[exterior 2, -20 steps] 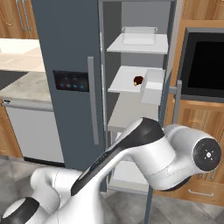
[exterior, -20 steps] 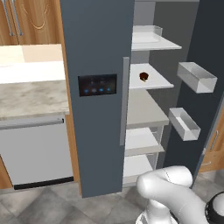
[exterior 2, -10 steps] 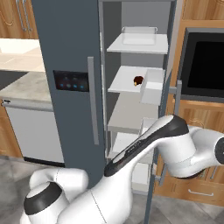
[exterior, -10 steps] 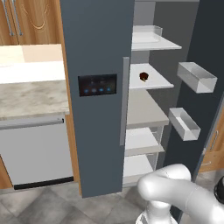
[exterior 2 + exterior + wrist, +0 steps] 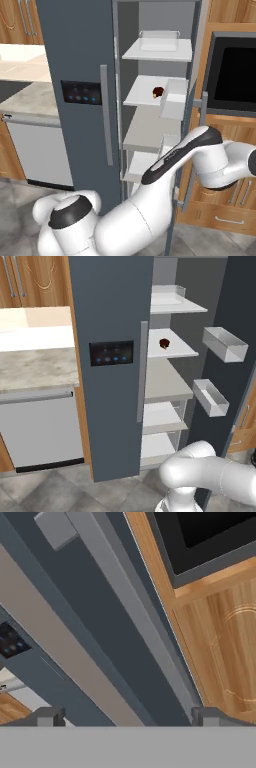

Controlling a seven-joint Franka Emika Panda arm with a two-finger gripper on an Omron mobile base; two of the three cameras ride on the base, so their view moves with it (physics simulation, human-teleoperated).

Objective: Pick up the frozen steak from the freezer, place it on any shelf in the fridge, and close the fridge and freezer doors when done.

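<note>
The frozen steak (image 5: 164, 344) (image 5: 158, 91), a small dark red-brown lump, lies on a plain flat shelf (image 5: 179, 348) (image 5: 140, 96) inside the open fridge. The freezer door (image 5: 110, 316) (image 5: 80, 50) with its black lit panel (image 5: 111, 353) stands closed. The fridge door (image 5: 236, 311) is swung wide open. In the hand view my gripper (image 5: 129, 717) is open, and its fingers (image 5: 47, 716) are spread wide in front of that door's slate-blue outer face. The long grey bar handle (image 5: 125, 597) runs down between them.
Two white bins (image 5: 225, 343) (image 5: 210, 397) hang on the inner side of the fridge door. A black built-in oven (image 5: 232, 75) and wooden drawers (image 5: 220, 210) flank the fridge on the right. A dishwasher (image 5: 40, 426) and a stone counter (image 5: 35, 356) lie to the left.
My arm has stretched further right, round the open fridge door toward its outer side. The steak and both doors have stayed where they were.
</note>
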